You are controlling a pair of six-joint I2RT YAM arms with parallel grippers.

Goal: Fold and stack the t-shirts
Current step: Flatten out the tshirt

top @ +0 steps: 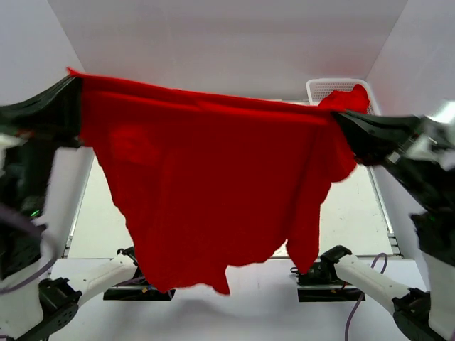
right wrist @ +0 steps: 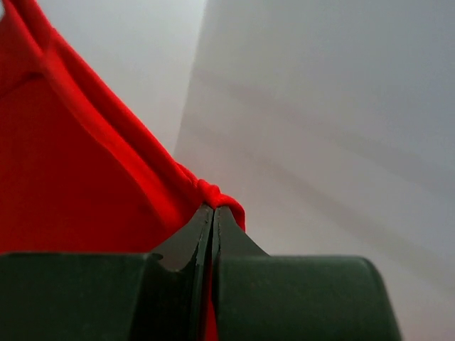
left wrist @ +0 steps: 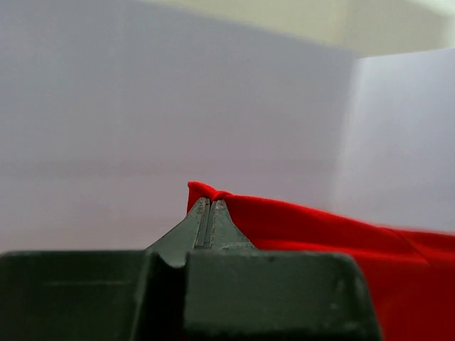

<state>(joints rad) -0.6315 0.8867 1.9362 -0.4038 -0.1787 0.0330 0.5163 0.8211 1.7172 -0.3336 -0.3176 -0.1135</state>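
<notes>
You've got the left gripper, upper left, and right gripper, upper right, pinched tight on the red t-shirt, spreading it, likely for folding.

red t-shirt: 2 | left hand + right hand: 2 | white basket: 1

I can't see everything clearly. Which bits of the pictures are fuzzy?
Top external view: t-shirt fairly sharp, left arm and right arm smeared. Left wrist view: left pincer clear, t-shirt beside it soft. Right wrist view: right pincer clear, nearby t-shirt fuzzy.
</notes>
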